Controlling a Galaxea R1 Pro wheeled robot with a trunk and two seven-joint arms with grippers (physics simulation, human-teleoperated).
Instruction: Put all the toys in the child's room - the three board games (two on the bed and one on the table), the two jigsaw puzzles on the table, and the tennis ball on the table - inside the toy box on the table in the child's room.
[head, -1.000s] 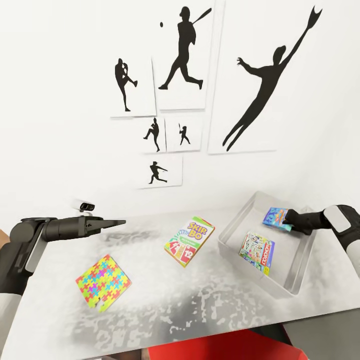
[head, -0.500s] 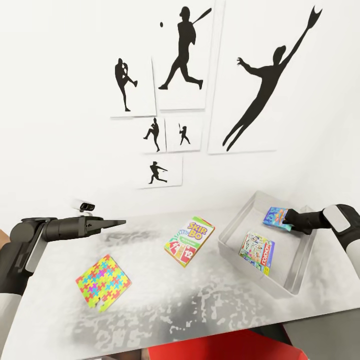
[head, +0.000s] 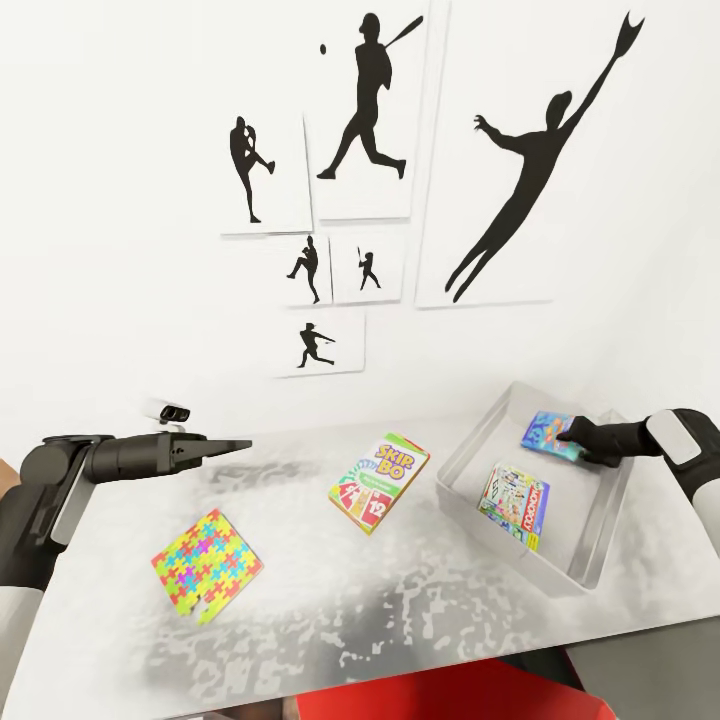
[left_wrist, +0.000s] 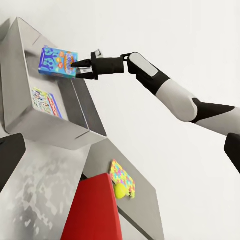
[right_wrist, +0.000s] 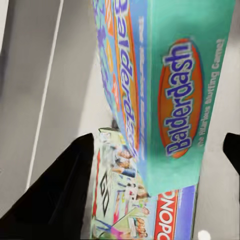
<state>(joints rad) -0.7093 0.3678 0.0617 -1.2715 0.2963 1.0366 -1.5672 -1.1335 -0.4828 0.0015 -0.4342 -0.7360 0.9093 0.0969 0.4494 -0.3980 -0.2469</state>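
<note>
Right gripper, fingers spread, at the Balderdash box inside the toy box, right of frame; left gripper open and empty.

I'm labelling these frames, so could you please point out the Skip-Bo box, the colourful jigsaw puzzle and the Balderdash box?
Skip-Bo box (head: 379, 482), head view, middle of its lid.
Colourful jigsaw puzzle (head: 206, 565), head view, centre of its top face.
Balderdash box (right_wrist: 186, 95), right wrist view, on its orange logo.

Can't read the small box art on the Monopoly box. Second puzzle and tennis ball half-hidden behind the red block.
</note>
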